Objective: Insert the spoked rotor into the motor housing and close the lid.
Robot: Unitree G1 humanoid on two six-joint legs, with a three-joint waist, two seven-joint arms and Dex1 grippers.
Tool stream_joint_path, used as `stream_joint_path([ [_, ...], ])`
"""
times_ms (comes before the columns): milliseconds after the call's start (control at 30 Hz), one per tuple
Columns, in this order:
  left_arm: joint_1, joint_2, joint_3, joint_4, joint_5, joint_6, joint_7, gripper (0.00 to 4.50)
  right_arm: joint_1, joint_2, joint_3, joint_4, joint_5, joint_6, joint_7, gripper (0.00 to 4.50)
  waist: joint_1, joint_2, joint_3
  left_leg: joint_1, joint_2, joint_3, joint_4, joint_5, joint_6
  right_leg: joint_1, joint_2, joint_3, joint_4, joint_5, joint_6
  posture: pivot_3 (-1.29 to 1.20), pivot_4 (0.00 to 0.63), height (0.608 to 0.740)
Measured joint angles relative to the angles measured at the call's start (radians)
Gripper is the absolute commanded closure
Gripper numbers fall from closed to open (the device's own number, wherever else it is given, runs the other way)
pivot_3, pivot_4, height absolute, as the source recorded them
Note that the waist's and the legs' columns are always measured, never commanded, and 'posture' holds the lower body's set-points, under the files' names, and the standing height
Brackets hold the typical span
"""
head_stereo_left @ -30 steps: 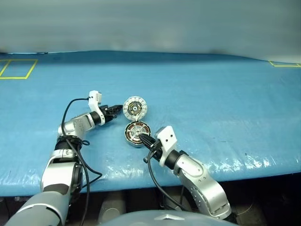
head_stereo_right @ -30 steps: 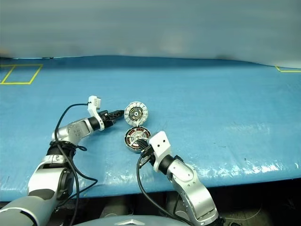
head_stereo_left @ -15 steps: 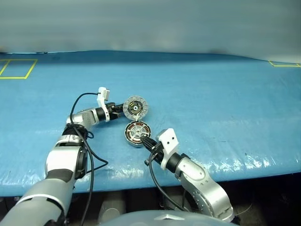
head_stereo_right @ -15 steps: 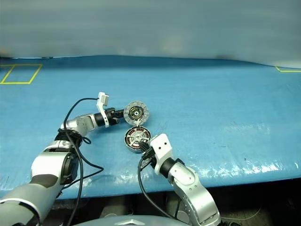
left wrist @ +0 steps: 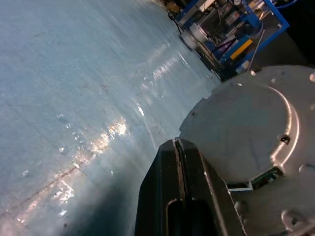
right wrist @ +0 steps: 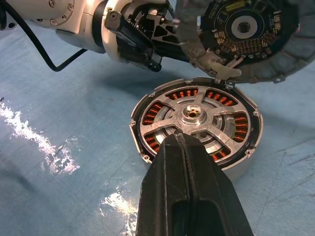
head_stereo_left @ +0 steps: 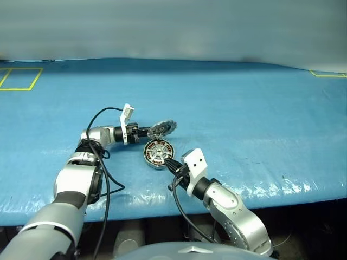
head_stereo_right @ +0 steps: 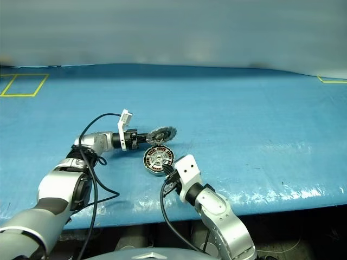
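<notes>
Motor housing (head_stereo_left: 158,153), rotor (right wrist: 194,123) seated, mid-table (head_stereo_left: 260,108): shut left gripper (head_stereo_left: 146,131) reaches level against the half-raised lid (head_stereo_left: 162,128) behind it; shut right gripper (head_stereo_left: 172,163) touches its near rim; open tabletop surrounds.

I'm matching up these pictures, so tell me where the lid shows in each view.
Left eye view: the lid stands half raised, just behind the motor housing.
Right eye view: same spot, at the left gripper.
Left wrist view: its plain grey outer face, beside that gripper's fingers.
Right wrist view: its inner face, tilted over the housing.
Shared landmark: the blue table cover.
</notes>
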Motion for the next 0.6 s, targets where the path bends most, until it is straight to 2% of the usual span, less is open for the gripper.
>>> stream_joint_path([
  [367,0.005,0.041,-0.04,-0.063,0.045,-0.011,-0.063,4.5,0.013,-0.03,-0.032,-0.024,0.006,0.009,-0.011,4.49,0.0,0.0,0.0,-0.001,0.0,0.0,0.001,0.0,0.0,0.0,0.0,0.0,0.0,0.0,0.0,0.0,0.15,0.74],
  [467,0.036,0.072,-0.028,-0.157,0.039,-0.019,-0.064,4.5,0.038,-0.072,-0.07,-0.045,0.025,0.026,-0.003,4.49,0.0,0.0,0.0,0.0,0.0,0.0,0.0,0.0,0.0,0.0,0.0,0.0,0.0,0.0,0.0,0.0,0.15,0.74],
  [600,0.148,0.114,-0.012,-0.385,0.0,0.002,-0.059,4.5,0.064,-0.144,-0.1,-0.076,0.061,0.06,0.039,4.49,-0.001,0.0,0.0,0.0,0.001,-0.001,0.0,0.0,0.0,0.0,0.0,0.001,0.001,0.001,-0.002,0.0,0.15,0.74],
])
